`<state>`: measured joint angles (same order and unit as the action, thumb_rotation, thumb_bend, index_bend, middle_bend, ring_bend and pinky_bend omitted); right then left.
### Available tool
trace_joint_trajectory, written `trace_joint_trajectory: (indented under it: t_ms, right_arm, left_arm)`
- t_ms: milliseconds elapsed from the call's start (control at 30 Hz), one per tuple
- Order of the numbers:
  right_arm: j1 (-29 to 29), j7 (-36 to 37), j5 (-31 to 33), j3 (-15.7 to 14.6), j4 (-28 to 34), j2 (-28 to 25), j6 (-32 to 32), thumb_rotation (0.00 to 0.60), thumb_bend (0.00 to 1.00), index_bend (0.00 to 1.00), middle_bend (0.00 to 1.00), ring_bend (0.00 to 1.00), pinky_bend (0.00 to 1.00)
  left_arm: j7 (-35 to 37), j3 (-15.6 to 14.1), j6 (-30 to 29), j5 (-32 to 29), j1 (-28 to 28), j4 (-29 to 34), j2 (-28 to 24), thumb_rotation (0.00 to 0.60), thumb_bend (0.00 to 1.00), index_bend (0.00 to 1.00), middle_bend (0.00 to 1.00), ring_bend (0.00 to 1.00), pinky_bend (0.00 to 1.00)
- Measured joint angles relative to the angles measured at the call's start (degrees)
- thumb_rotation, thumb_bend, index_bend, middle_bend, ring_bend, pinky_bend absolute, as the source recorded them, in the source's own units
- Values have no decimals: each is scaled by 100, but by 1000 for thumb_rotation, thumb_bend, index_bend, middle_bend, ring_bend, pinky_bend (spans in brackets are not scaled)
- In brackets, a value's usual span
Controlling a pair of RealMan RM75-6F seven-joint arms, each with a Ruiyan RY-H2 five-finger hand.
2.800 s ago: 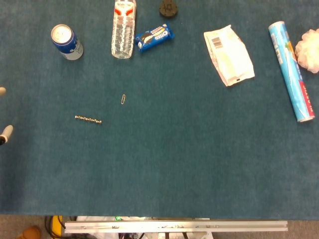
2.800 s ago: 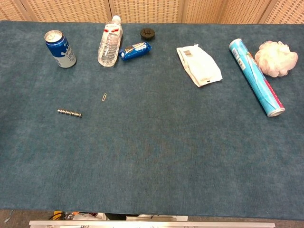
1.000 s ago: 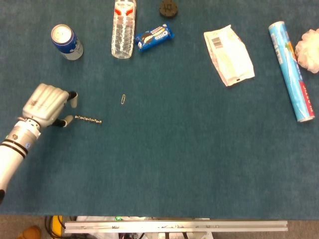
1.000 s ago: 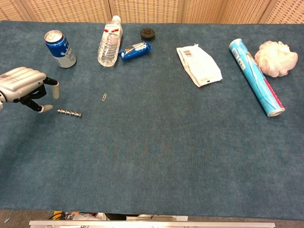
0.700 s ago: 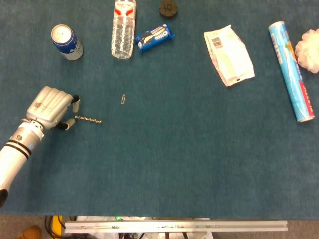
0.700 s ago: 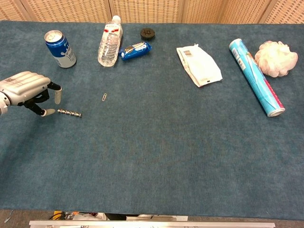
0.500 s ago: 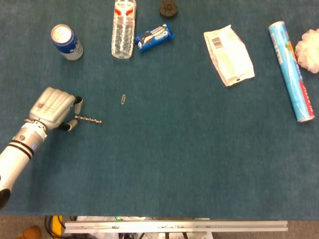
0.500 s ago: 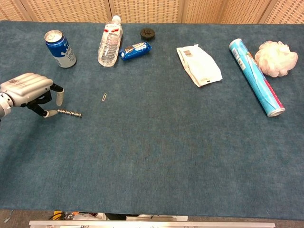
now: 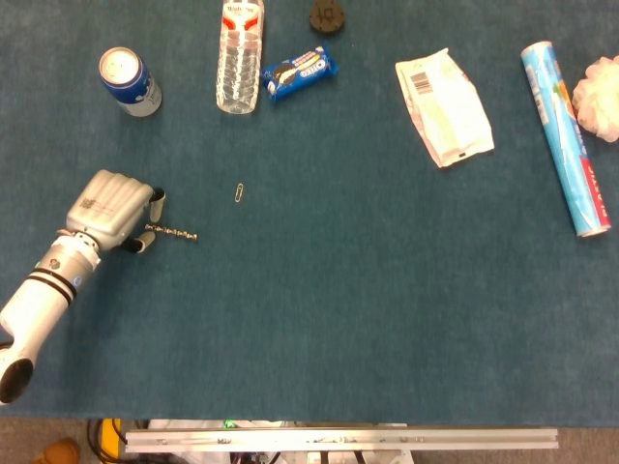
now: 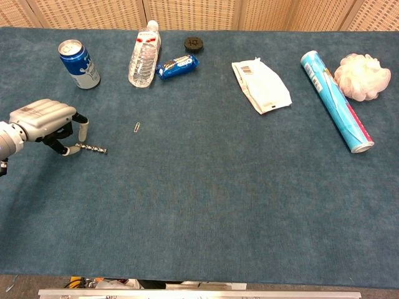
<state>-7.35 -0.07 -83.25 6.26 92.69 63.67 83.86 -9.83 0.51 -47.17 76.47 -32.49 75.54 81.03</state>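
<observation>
A short beaded metal rod (image 9: 174,233) (image 10: 93,149) lies on the blue cloth at the left. My left hand (image 9: 108,208) (image 10: 40,118) hovers at the rod's left end, knuckles up, with a finger and the thumb curled down on either side of that end. The fingertips (image 10: 81,131) stand apart and I see no grip on the rod. A small paper clip (image 9: 239,192) (image 10: 136,127) lies just right of the hand. My right hand appears in neither view.
Along the far edge stand a blue can (image 9: 129,82), a lying water bottle (image 9: 240,58), a blue cookie pack (image 9: 300,71) and a black cap (image 9: 329,14). A white packet (image 9: 445,106), a blue tube (image 9: 566,135) and a pale mesh sponge (image 9: 600,97) lie at the right.
My left hand has come in from the left edge and moved right up to the rod's end. The rod and paper clip have not moved.
</observation>
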Motion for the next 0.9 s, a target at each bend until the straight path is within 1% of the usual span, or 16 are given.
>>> trace_joint_trajectory:
  t_ms: [200,800,900]
  right_arm:
    - [23,36,18,3,-32,-9,9,600,260,398,391,371,552]
    - [74,80,15,1,-56,-30,49,600,259,398,391,371,552]
    - [87,87,10,7,-62,-31,78,600,259,398,391,371,552]
  left_arm:
    - [-68,-12,42,-93,-28,-1,30,600,309,501,951,948,1000]
    - [-131,-75,103,-220,-76,43,62,600,309,500,950,948,1000]
    - [-151,-81,110,-248,-82,46,66,600,324,505,950,948,1000]
